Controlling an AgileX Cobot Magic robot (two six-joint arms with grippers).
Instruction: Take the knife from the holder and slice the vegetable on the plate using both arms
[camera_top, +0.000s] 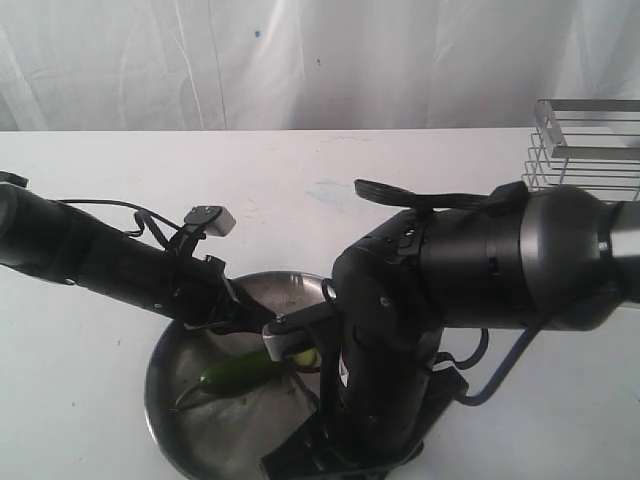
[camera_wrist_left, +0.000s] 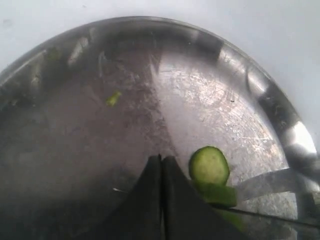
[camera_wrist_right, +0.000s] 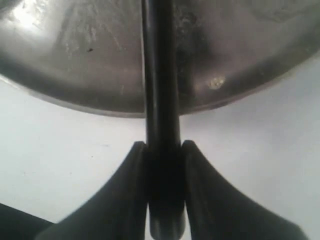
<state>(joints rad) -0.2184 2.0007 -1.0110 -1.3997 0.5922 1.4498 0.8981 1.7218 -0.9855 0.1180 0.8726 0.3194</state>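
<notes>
The steel plate (camera_top: 165, 395) lies at the front of the table. On it rests the green vegetable (camera_top: 232, 376), with a cut round slice (camera_wrist_left: 209, 165) at its end. My left gripper (camera_wrist_left: 161, 159) is shut, with nothing visible between its tips, and the vegetable lies right beside and partly under one finger. The knife's greyish blade (camera_wrist_left: 272, 183) meets the vegetable just behind the slice. My right gripper (camera_wrist_right: 162, 147) is shut on the knife's black handle (camera_wrist_right: 160, 100), just outside the plate's rim (camera_wrist_right: 100, 107). The wire holder (camera_top: 590, 145) stands at the back right.
A small green scrap (camera_wrist_left: 114, 98) lies on the plate's floor, and a pale speck (camera_wrist_right: 216, 82) sits near its rim. The bulky right arm (camera_top: 480, 270) covers the plate's right side. White table (camera_top: 300, 180) lies behind, with a white curtain beyond it.
</notes>
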